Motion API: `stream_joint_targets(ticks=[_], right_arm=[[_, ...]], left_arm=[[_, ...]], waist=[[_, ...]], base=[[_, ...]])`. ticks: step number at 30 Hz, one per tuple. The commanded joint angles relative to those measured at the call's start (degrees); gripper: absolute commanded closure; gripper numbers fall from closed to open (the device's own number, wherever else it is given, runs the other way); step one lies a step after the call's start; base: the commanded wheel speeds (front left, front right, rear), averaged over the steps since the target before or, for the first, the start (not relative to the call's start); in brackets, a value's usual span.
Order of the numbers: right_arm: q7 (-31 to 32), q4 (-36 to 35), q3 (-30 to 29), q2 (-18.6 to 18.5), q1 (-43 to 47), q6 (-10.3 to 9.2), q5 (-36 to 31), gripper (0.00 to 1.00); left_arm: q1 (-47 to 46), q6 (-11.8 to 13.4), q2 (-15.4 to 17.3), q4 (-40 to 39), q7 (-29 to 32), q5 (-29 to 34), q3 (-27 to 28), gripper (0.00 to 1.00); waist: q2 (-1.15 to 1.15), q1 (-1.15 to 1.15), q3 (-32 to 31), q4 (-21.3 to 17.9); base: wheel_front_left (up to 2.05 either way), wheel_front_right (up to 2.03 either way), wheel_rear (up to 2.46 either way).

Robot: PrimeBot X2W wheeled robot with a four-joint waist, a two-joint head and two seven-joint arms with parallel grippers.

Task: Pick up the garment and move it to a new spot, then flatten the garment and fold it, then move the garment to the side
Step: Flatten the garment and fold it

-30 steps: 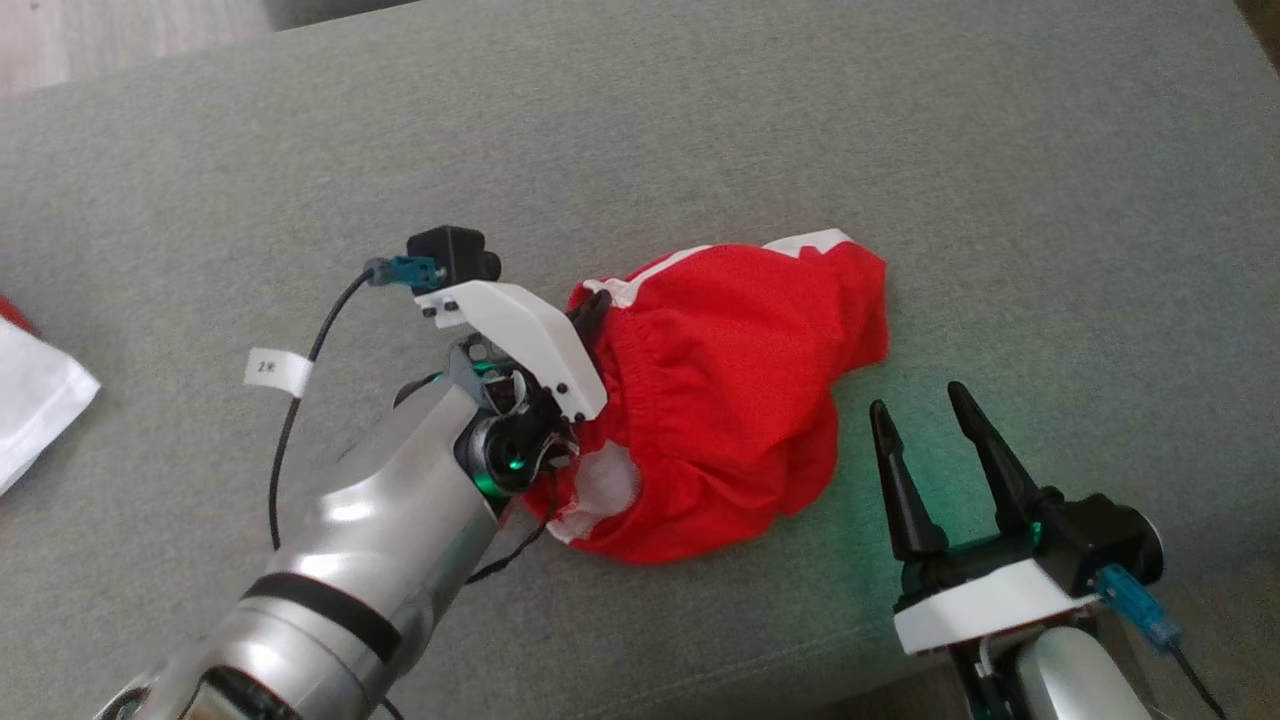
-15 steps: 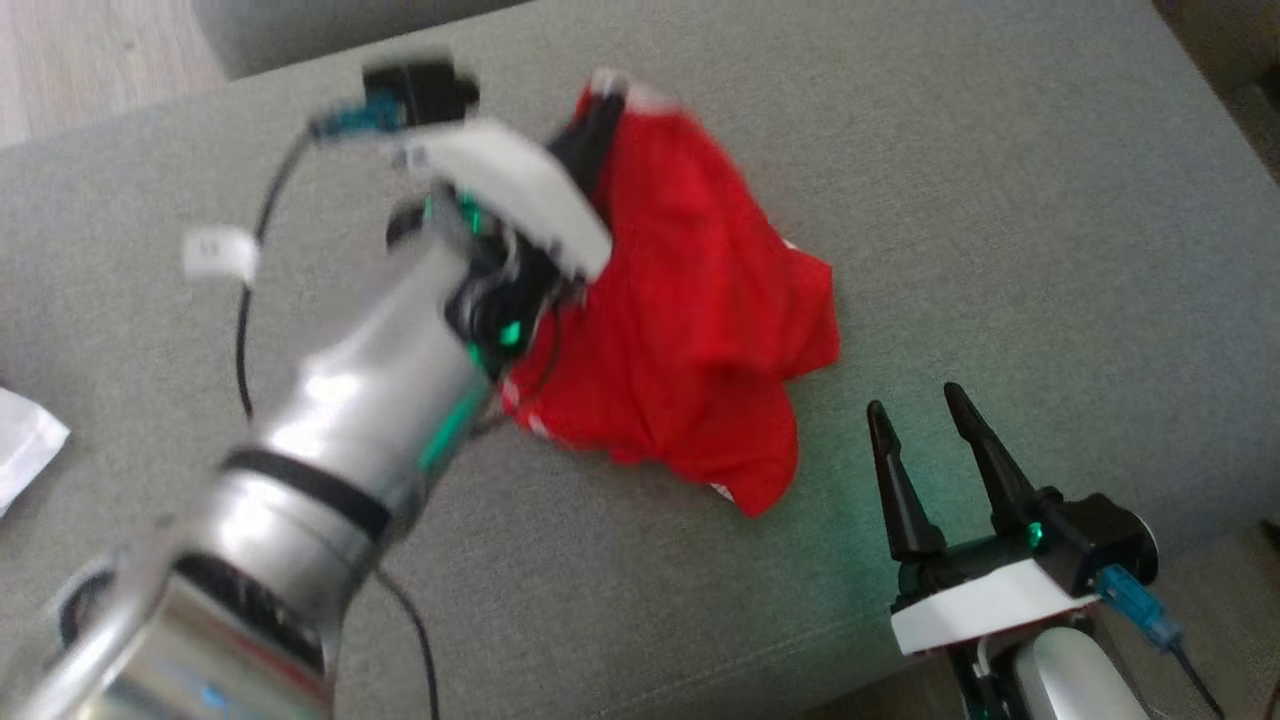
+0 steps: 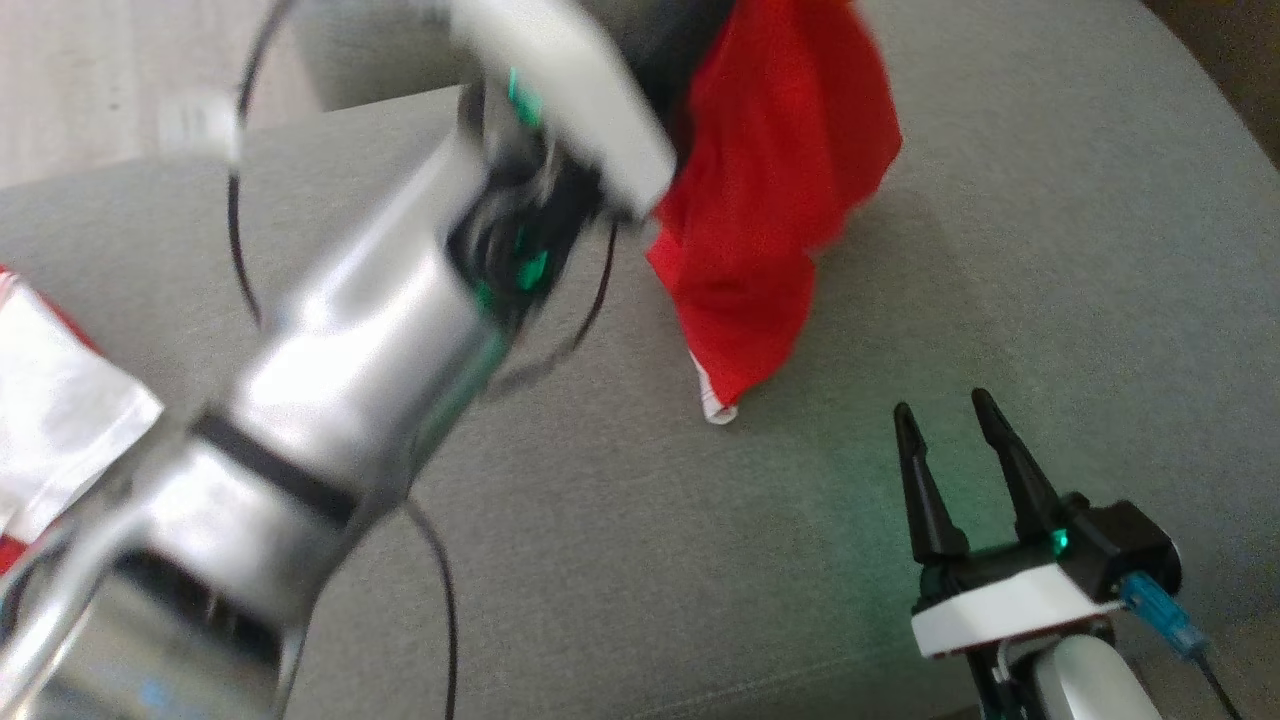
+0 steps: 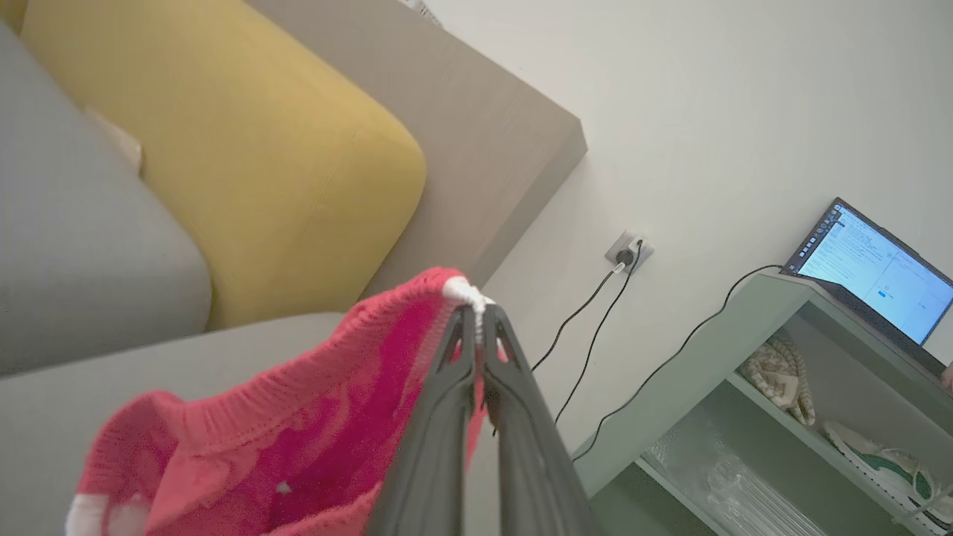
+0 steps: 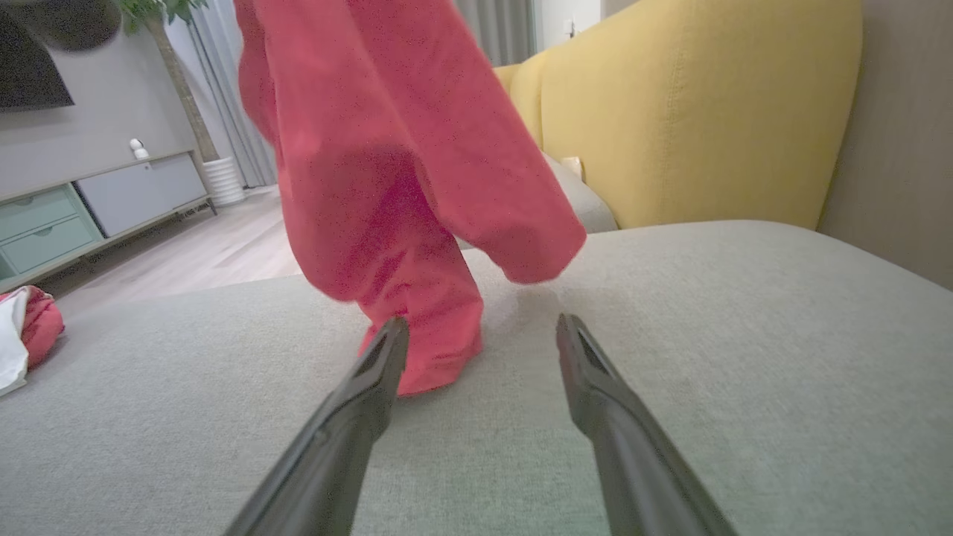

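Head view: shows one red garment [image 3: 780, 190] hoisted above the far half of the grey sofa cushion [image 3: 1050, 300], its lowest white-trimmed corner on the fabric or just above it; cannot tell which. Blurs the left forearm [image 3: 340, 340], raised in front of it. Finds the right end effector [image 3: 941, 401] near the cushion's near right corner, fingers spread wide and empty, probably parked clear of the lift. Counts one other heap of red-and-white clothing [image 3: 60, 430] at the cushion's left edge.

Left wrist view: catches the left end effector [image 4: 476, 316] pinched fully shut on the garment's white-tipped hem, a grip at the rim that lets the rest drape free for carrying to a new spot.

Right wrist view: looks between two parted fingers at the hanging garment, whose lower end seems to brush the cushion. Tallies two end effectors, one garment in hand.
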Motion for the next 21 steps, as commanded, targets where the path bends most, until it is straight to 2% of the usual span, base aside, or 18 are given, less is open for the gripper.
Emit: stream_joint_targets(ticks=[1,4,8,13,16,21], right_arm=[[-0.37,-2.01,1.14,-0.25,-0.06,0.43,-0.18,0.0],[-0.37,-2.61,0.11,-0.25,0.63,0.43,-0.44,0.0],[-0.37,-3.28,-1.29,-0.25,1.2,0.43,-1.16,0.0],[-0.37,-3.74,-2.41,-0.25,0.56,0.43,-2.64,0.0],[-0.37,-3.73,-3.32,-0.25,-0.11,0.43,-3.5,0.0],[-0.37,-0.15,-3.63,-0.25,-1.33,0.43,-2.85,0.0]], left_arm=[[0.09,-0.17,2.49,-1.49,0.01,-0.35,1.49,1.0],[10.02,1.68,7.02,-9.08,0.44,-1.82,-0.1,1.0],[24.33,6.22,15.06,-18.58,-0.11,-2.46,-3.03,1.0],[35.18,11.94,24.21,-23.23,-5.01,1.83,-5.12,1.0],[37.66,14.22,27.13,-23.02,-8.2,4.3,-5.03,1.0],[37.97,15.9,27.98,-19.86,-12.5,7.78,-3.31,1.0]], waist=[[0.0,0.0,-0.65,1.33],[0.0,0.0,-0.99,3.68],[0.0,0.0,-0.71,7.35],[0.0,0.0,0.18,12.01],[0.0,0.0,0.31,14.7],[0.0,0.0,-0.04,18.02]], base=[[0.0,0.0,0.0],[0.0,0.0,0.0],[0.0,0.0,0.0],[0.0,0.0,0.0],[0.0,0.0,0.0],[0.0,0.0,0.0]])
